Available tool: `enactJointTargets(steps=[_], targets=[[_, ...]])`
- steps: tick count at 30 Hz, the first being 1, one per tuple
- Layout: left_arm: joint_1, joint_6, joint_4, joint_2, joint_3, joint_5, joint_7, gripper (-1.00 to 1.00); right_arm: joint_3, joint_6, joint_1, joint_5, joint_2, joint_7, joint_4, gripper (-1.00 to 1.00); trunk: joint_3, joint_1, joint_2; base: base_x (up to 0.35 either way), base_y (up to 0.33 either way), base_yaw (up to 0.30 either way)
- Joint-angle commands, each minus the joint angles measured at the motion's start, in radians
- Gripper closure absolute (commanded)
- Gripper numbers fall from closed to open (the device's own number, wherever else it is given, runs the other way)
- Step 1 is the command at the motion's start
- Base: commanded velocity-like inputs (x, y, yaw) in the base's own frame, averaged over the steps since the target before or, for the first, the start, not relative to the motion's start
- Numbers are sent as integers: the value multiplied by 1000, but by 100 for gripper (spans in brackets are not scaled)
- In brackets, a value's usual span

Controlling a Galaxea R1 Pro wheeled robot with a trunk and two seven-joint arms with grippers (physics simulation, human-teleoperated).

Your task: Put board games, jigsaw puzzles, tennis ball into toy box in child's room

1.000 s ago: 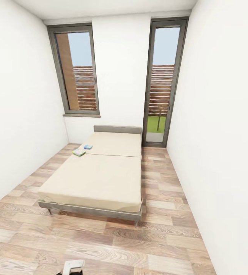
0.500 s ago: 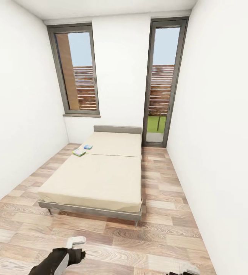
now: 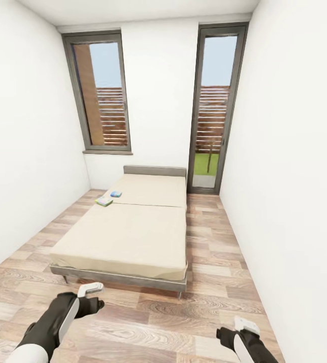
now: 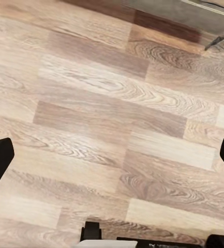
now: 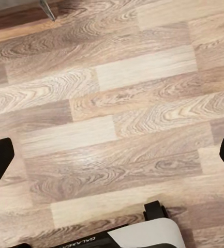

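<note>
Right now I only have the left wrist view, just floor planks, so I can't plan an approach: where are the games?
Observer: Head view shows two board games lying on the bed, near its far left edge.
Operator: Anything in my right gripper?
Observer: No. In the right wrist view, the right gripper is open over bare floor.
Operator: And the bed, which way?
Observer: Straight ahead, beyond the left gripper, under two tall windows.
</note>
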Motion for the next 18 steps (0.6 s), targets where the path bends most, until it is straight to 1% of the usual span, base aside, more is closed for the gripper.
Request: enactJointTargets(steps=[1,4,6,9,13,15,16,18], targets=[[-1,13,-6,1,2,7,-3,-100,-2,3,-1,-11,0,-5,-4,-100,-2,1,-2,0,0,-81],[0,33,-16,3,2,7,-25,-100,-3,3,-1,-13,0,-4,-6,-100,-2,1,-2,0,0,-175],[-1,42,-21,5,4,6,-54,-100,-3,3,-1,-12,1,-5,-7,-100,-2,1,-2,0,0,-232],[0,59,-25,7,8,3,-121,-100,-3,0,-1,-10,3,-5,1,-100,-2,1,-2,0,0,-259],[-1,64,-26,9,10,0,-164,-100,-3,-1,-1,-7,4,-5,14,-100,-2,1,-2,0,7,-271],[0,66,-26,14,11,-1,-178,-100,-3,-4,-1,-8,4,-5,20,-100,-2,1,-2,13,63,-275],[0,68,-26,23,10,1,-187,-100,-3,-11,-1,-8,4,-5,23,-100,-2,1,-2,58,142,-265],[0,68,-26,33,10,3,-194,-100,-2,-20,-1,-8,4,-6,27,-100,-2,1,-2,80,175,-227]])
